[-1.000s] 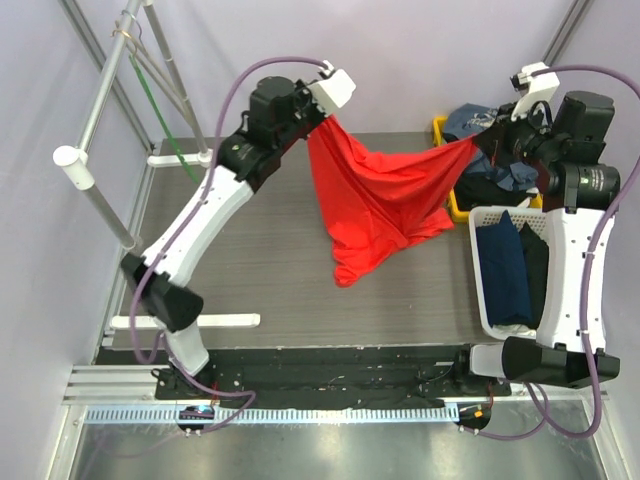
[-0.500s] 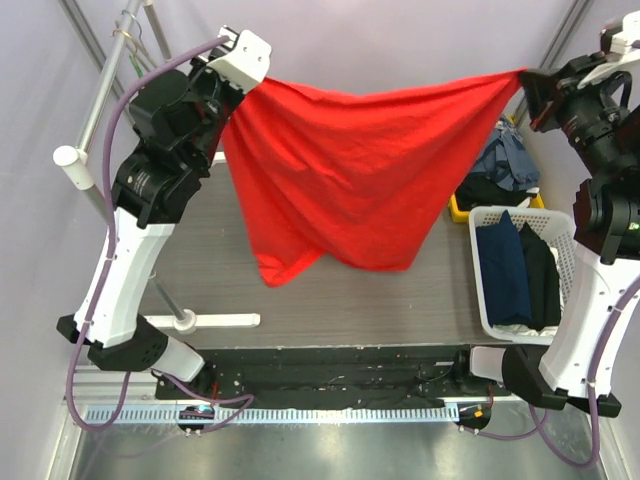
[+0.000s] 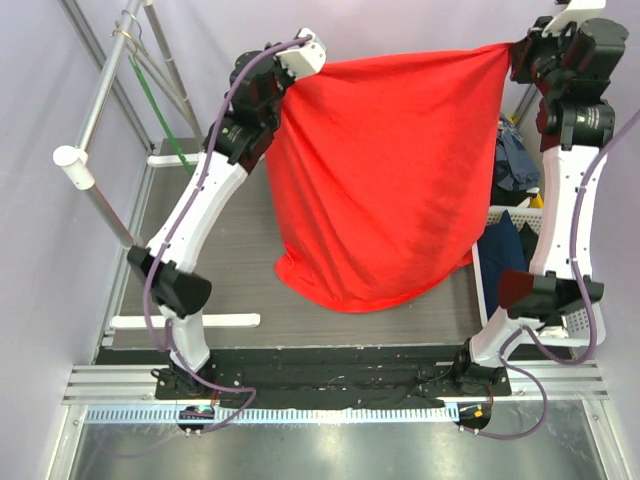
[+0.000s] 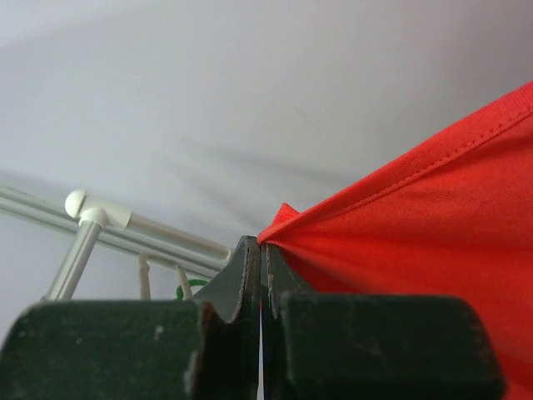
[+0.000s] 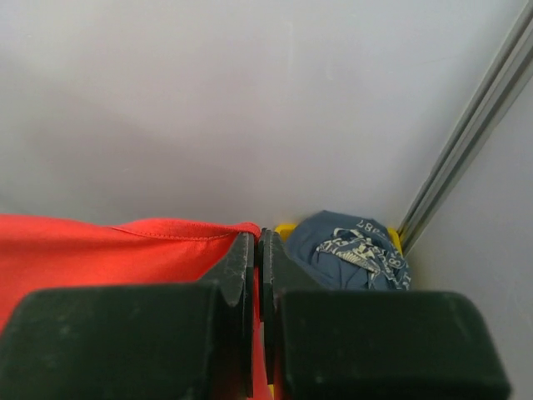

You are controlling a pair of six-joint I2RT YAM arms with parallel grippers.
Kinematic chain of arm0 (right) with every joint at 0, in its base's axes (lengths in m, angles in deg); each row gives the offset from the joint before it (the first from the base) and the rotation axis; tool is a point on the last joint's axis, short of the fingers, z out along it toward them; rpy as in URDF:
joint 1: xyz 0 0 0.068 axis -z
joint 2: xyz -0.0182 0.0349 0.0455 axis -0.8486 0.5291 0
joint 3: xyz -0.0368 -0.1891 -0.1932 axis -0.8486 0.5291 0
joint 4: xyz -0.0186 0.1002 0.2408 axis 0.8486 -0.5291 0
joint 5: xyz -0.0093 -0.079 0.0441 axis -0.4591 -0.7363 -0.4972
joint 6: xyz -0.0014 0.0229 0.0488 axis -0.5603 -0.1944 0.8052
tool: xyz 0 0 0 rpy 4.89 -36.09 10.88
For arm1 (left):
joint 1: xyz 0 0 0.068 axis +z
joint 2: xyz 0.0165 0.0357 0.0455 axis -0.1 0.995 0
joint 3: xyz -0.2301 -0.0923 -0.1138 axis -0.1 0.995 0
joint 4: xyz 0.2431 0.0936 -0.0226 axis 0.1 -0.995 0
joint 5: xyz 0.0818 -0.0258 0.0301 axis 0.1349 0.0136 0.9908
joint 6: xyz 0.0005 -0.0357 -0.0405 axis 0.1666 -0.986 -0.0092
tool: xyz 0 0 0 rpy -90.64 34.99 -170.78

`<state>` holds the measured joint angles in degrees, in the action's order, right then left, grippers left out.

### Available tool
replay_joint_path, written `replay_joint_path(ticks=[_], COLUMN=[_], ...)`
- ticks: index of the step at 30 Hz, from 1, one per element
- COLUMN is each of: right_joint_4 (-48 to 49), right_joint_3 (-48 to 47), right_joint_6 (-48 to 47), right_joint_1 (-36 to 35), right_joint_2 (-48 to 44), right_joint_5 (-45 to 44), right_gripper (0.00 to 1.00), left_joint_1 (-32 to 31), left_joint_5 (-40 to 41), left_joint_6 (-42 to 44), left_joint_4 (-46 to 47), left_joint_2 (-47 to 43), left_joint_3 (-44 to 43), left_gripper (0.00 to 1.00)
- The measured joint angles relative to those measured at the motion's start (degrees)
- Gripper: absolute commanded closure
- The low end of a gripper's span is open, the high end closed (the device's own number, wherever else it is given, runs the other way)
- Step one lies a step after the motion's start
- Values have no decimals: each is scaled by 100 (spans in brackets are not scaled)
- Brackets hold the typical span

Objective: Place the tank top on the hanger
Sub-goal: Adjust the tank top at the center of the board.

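The red tank top (image 3: 385, 180) hangs spread wide above the table, stretched between both raised arms. My left gripper (image 3: 290, 78) is shut on its upper left corner (image 4: 287, 221), and my right gripper (image 3: 518, 55) is shut on its upper right corner (image 5: 166, 237). The fabric's lower edge droops to about the table's front. The green hanger (image 3: 160, 110) hangs on the rack at the far left, well left of the cloth; a bit of its green (image 4: 187, 289) shows in the left wrist view.
A metal clothes rack (image 3: 100, 105) stands along the left side. A white basket (image 3: 580, 320) with dark clothes sits at the right, partly behind the right arm. A yellow bin (image 5: 286, 229) with a blue-grey garment (image 5: 354, 250) stands at the back right.
Both arms have lifted the tank top from a bunched drape low over the table to a high, wide spread. The left arm swung out left, then back toward the centre.
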<state>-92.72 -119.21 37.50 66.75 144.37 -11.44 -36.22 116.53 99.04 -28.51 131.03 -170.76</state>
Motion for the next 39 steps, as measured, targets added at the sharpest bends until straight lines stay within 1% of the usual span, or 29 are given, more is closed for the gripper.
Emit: replay_joint_path(ticks=[2, 4, 9, 13, 15, 18, 21, 22, 24, 25, 28, 29, 30, 32, 33, 34, 36, 37, 38, 39], right_joint_4=[-61, -101, -52, 66, 216, 402, 450, 474, 168, -4, -649, -922, -1172, -1668, -1912, -2057, -2350, -2444, -2511, -2546], right_joint_3=[-151, -313, -721, -656, -243, 863, 2435, 3049, 4063, 4747, 6293, 6826, 7296, 7960, 8159, 8277, 8430, 8476, 8515, 8561], right_joint_6=[17, 20, -57, -101, -116, -229, -579, -839, -1388, -1873, -2922, -3281, -3606, -4172, -4435, -4623, -5029, -5191, -5320, -5410], right_joint_1=[-2, -2, -2, -2, -2, -2, 0, 0, -2, -2, -2, -2, -2, -2, -11, -15, -37, -55, -83, -131], right_joint_2=[221, 304, 116, -343, -737, -1464, -2225, -2459, -2743, -2852, -2868, -2841, -2817, -2822, -2833, -2846, -2883, -2898, -2905, -2905], right_joint_5=[17, 20, 42, 170, 365, 745, 1176, 1340, 1609, 1722, 1792, 1766, 1718, 1609, 1543, 1497, 1384, 1320, 1263, 1189], right_gripper=[99, 99, 99, 99, 99, 99, 99, 99, 99, 99, 99, 99, 99, 99, 97, 90, 83, 78, 63, 59], left_joint_1=[20, 20, 17, 17, 17, 22, 28, 28, 31, 31, 31, 28, 28, 24, 24, 24, 22, 15, 11, 11], left_joint_5=[-28, -76, -197, -188, -173, -201, -378, -492, -745, -955, -1471, -1613, -1823, -2146, -2328, -2490, -2863, -3036, -3134, -3241], left_joint_6=[111, 151, 295, 267, 168, -166, -549, -673, -861, -962, -1093, -1099, -1106, -1082, -1062, -1027, -894, -809, -756, -680], left_joint_4=[81, 149, 564, 769, 728, 520, 195, 170, -15, -181, -398, -472, -560, -861, -1043, -1147, -1384, -1458, -1493, -1541], left_joint_2=[378, 564, 516, 118, -203, -811, -1460, -1674, -2063, -2221, -2310, -2291, -2284, -2282, -2286, -2293, -2337, -2398, -2455, -2524], left_joint_3=[-501, -944, -1832, -1851, -1556, -632, 761, 1388, 2634, 3407, 5209, 5692, 6389, 7169, 7490, 7652, 7877, 7952, 7991, 8015], left_gripper=[100, 100, 100, 100, 100, 100, 100, 100, 100, 100, 100, 100, 100, 100, 100, 100, 96, 88, 81, 75])
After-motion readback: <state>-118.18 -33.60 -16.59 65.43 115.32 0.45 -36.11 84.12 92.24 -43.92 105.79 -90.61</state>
